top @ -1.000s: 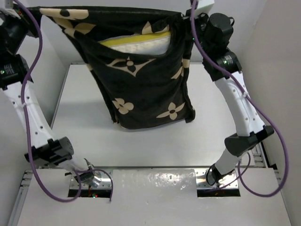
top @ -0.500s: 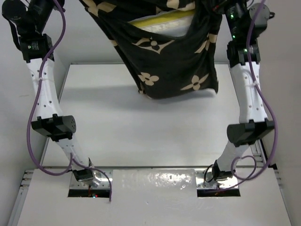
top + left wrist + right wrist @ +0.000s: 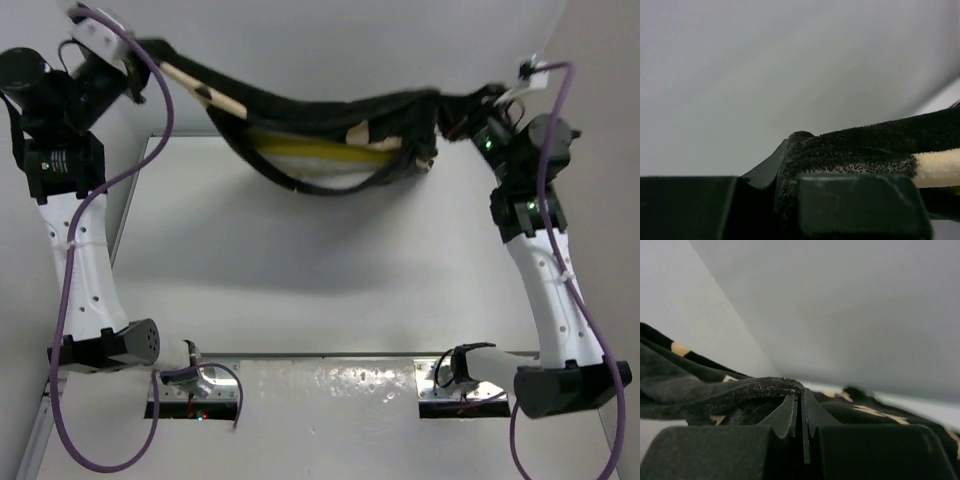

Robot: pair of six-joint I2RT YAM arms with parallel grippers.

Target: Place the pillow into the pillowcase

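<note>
Fingers (image 3: 785, 417) on the right gripper (image 3: 468, 108) are pressing tight together, pinching a fold of the pillowcase (image 3: 320, 105) at the upper right of the overhead frame. At the upper left, the left gripper (image 3: 138, 60) is doing the same, its jaws clamping down on the velvety edge with a tan patch of the print showing just past the pad. Between them the black cover is hanging like a hammock, stretched from one grip to the other high over the table (image 3: 300, 270). The pillow (image 3: 310, 152) is riding inside that sag, upper middle of the frame, with its yellow band and a slice of cream showing through the mouth. So the bulk of the job is looking done. What is remaining, by my reading, is settling the cushion fully in, covering that exposed strip and laying the bundle down. Neither pair of fingers is touching the pillow itself; it is sitting well apart from both, roughly midway, carried only by cloth.
</note>
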